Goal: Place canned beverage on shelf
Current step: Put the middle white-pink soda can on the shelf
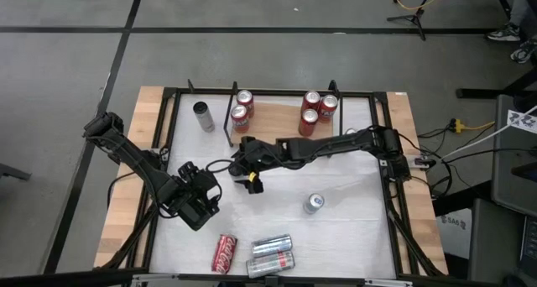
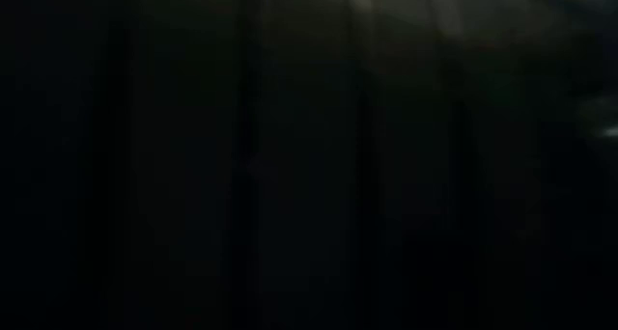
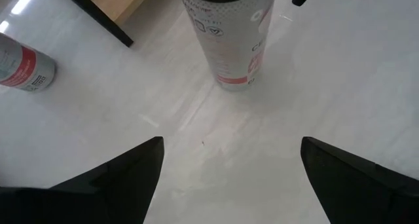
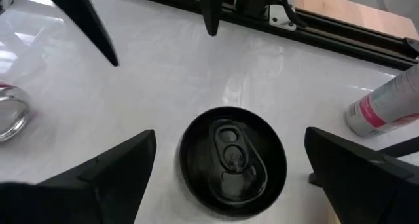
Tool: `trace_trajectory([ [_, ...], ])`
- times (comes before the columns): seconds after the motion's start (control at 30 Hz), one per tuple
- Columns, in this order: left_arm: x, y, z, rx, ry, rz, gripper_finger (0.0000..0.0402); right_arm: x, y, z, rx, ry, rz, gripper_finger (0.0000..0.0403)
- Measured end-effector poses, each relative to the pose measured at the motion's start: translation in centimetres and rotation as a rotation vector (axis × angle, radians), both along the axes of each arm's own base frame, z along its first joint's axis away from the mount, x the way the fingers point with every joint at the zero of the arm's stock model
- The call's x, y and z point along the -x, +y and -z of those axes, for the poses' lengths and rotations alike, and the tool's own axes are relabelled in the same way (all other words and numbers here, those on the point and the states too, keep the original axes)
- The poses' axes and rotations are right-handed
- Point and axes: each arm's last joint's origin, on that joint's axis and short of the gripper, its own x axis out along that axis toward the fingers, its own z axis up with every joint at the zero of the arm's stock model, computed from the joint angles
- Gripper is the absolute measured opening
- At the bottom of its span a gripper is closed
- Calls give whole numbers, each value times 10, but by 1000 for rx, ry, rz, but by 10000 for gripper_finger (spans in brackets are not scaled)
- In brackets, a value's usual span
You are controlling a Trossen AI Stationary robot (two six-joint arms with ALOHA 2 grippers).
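A silver can with red marks and a black top [image 4: 232, 162] stands upright on the white tabletop, also in the left wrist view [image 3: 229, 34]. My right gripper [image 4: 230, 133] is open, one finger on each side of the can's top, apart from it; in the high view this gripper [image 1: 246, 171] covers the can. My left gripper [image 1: 197, 199] waits open near the table's left side, nothing between its fingers [image 3: 231, 140]. The shelf [image 1: 277, 115], a small wooden board with black rod brackets, stands at the far middle of the table. The low view is dark.
Two red cans [image 1: 242, 106] stand at the shelf's left end and three [image 1: 315, 108] at its right end. A grey can [image 1: 203, 115] stands left of the shelf and a silver one [image 1: 314, 203] near the table's middle. Three cans [image 1: 256, 255] lie at the near edge.
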Motion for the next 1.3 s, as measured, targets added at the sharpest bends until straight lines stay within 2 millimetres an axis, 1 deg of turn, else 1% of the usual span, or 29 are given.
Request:
trace_trajectory([
  [0.07, 0, 0, 0, 1, -2, 0, 353, -2, -3, 5, -8, 10, -2, 383],
  [0.33, 0, 0, 0, 3, -4, 0, 353, -7, -2, 24, -6, 56, -5, 383],
  [0.57, -1, -1, 0, 5, -7, 1, 353, -7, -2, 25, -3, 67, -2, 379],
  [0.63, -1, -1, 0, 4, -9, 0, 353, -7, -2, 25, -3, 64, -1, 366],
  [0.73, -1, 0, 0, 1, -11, 0, 353, -6, -2, 25, -2, 68, -1, 335],
  [0.97, -1, 0, -1, -26, -32, -2, 353, -6, -2, 24, -5, 67, -3, 236],
  [1.13, -3, 2, -1, -33, -37, -10, 353, -2, -2, 13, -1, 115, -3, 231],
  [1.3, -4, 4, -1, -58, -48, -10, 353, 1, -2, -16, 3, 172, -3, 233],
])
